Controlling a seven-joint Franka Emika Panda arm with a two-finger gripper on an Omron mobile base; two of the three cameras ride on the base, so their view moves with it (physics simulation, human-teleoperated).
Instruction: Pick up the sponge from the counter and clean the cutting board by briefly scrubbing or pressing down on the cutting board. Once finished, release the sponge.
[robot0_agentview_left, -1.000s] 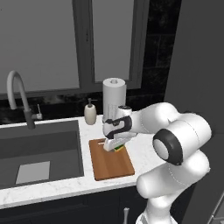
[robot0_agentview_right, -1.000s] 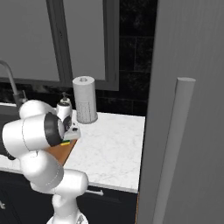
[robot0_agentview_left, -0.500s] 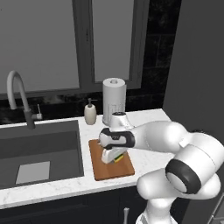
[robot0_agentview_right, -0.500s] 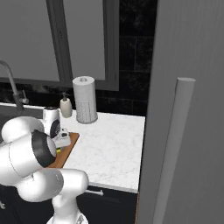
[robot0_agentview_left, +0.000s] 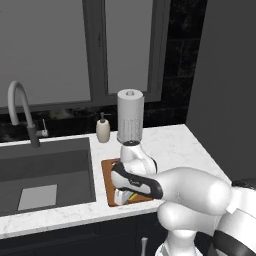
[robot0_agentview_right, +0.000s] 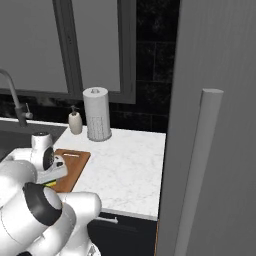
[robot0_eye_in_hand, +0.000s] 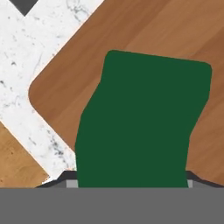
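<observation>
Light is even and diffuse in all three views, with no clear source; it seems to come from overhead, though that is hard to judge. The counter (robot0_agentview_left: 170, 145) reads bright, while the dark backsplash and window panes stay dim. Shadows are faint: a soft one under the paper towel roll (robot0_agentview_right: 96, 114). No glare or blown highlights. Both base views look soft and slightly pixelated. The hand view is crisp, its sponge (robot0_eye_in_hand: 142, 127) a flat, unshaded green on the cutting board (robot0_eye_in_hand: 144, 26).
</observation>
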